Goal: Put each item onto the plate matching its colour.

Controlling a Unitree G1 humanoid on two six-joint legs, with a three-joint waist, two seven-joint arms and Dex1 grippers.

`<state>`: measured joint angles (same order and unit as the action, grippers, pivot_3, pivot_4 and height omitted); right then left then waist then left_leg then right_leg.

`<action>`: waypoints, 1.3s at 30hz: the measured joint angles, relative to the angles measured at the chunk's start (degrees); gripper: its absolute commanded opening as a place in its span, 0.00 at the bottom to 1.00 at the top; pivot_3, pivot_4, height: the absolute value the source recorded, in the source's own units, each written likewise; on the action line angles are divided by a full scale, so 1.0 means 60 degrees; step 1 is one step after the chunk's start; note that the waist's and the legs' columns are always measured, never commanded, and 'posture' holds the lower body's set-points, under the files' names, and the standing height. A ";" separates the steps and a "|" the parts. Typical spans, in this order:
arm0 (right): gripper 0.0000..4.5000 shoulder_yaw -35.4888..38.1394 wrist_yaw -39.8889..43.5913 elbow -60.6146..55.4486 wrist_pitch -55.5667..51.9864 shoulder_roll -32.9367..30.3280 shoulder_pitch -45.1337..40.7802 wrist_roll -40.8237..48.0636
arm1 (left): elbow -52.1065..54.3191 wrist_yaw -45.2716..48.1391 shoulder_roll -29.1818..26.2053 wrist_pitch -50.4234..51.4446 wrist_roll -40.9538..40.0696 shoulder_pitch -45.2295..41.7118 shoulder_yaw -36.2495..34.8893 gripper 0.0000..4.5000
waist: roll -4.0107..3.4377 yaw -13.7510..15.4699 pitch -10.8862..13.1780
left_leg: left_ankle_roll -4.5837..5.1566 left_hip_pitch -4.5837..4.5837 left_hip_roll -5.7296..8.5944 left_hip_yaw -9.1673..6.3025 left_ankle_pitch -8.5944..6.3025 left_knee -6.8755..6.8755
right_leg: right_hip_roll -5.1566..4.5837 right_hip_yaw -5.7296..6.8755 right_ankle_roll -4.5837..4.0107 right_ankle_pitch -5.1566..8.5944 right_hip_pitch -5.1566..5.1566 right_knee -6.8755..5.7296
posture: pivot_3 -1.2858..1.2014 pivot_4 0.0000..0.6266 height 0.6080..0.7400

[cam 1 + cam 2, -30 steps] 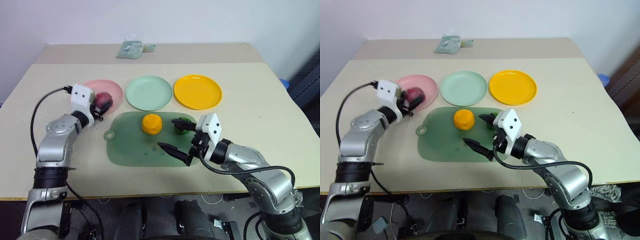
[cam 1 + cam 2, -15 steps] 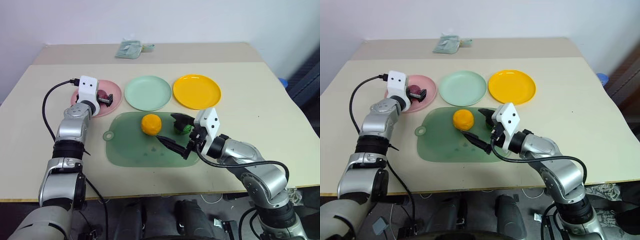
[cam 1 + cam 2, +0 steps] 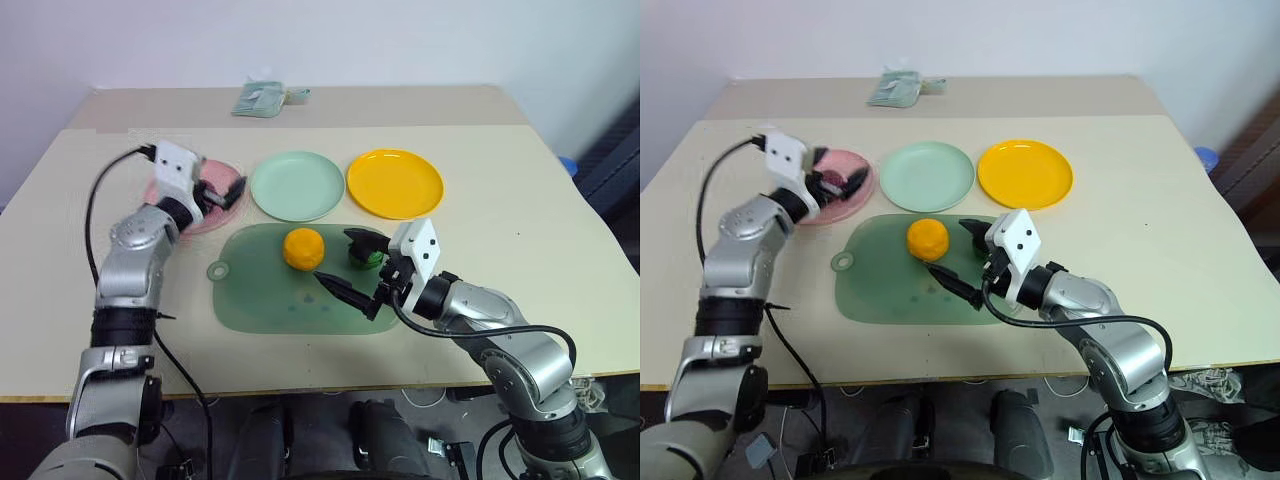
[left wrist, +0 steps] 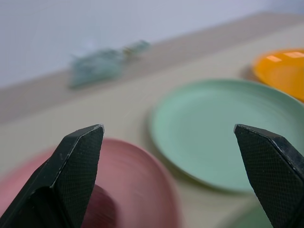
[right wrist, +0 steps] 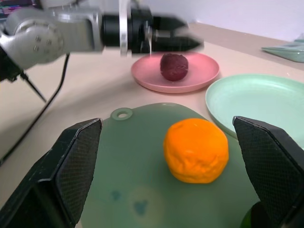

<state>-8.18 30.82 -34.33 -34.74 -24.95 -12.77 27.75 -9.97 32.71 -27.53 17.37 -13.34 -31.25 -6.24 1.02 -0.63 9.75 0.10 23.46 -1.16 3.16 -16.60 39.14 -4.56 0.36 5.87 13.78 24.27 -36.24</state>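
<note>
**Red item plated; orange sits just off the R claw**

Largest first: you have a beige table, w/ a translucent green mat near centre. Beyond it, a far row of three plates, L to R: pink plate, mint plate, yellow plate.

The dark red-purple ball already lies on the pink plate. The orange item sits on the mat's far half, and the green-and-black item is just right of it, partly hidden by the R arm.

Your left gripper hovers over the pink plate's right edge, fingers spread wide, nothing between them. Your right gripper hangs over the mat's right part, also spread wide and empty; one finger points toward the mat's middle, the other lies by the green-and-black item.

Key relation: the orange item lies ahead of the R claw and to its left, framed between its fingers in the R wrist view, near but not touching. It's roundish, no clear long axis, so approach angle likely matters little. The R arm is far nearer to it than the L. The yellow plate lies beyond, far-right of the orange item.
</note>
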 measured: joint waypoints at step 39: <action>0.63 -0.1953 -0.1408 0.3894 -0.2096 0.2269 -0.3149 -0.2770 | 0.4299 0.3734 -0.2809 -0.0055 -0.1821 0.5815 -0.1130 1.00 | -0.0003 -0.0066 0.0001 | 0.0001 0.0001 -0.0052 0.0017 -0.0002 -0.0012 | 0.0001 0.0000 -0.0011 0.0003 0.0022 0.0000 | 0.52 0.24 0.95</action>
<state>-19.90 22.38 -10.97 -47.32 -11.33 -31.66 11.12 15.83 55.11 -44.38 17.04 -24.27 3.64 -13.02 0.99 -1.03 9.76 0.10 23.47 -1.47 3.26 -16.61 39.07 -4.55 0.36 5.80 13.80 24.41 -36.24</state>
